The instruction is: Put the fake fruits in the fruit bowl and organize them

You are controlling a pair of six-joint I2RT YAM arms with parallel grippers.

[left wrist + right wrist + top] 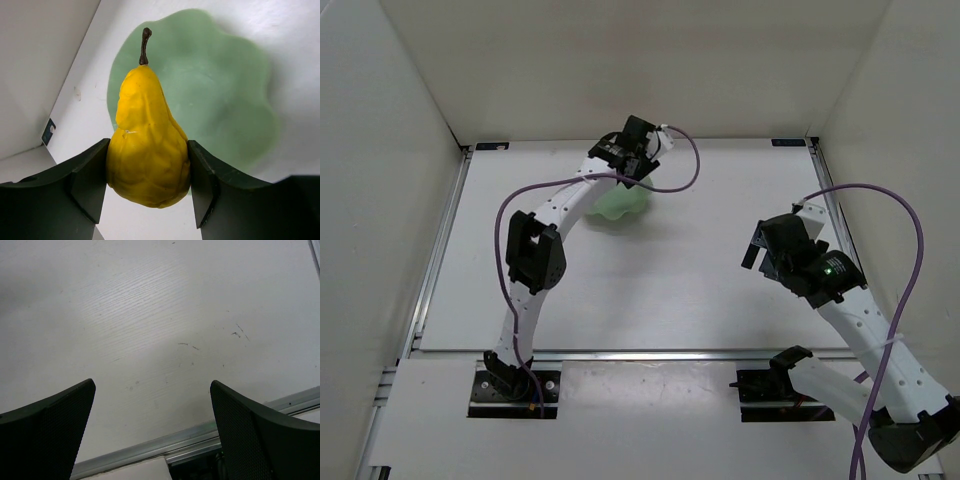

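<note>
I see the left arm stretched far, left fingers clamped on the one pear above the one bowl. The right arm is bent low, right fingers wide over the bench.

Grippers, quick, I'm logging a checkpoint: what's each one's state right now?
Left gripper: shut on the pear.
Right gripper: open, holding nothing.

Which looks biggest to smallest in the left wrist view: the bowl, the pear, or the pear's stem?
1. Bowl
2. Pear, though it is closer to the camera, which enlarges it
3. Stem
</note>
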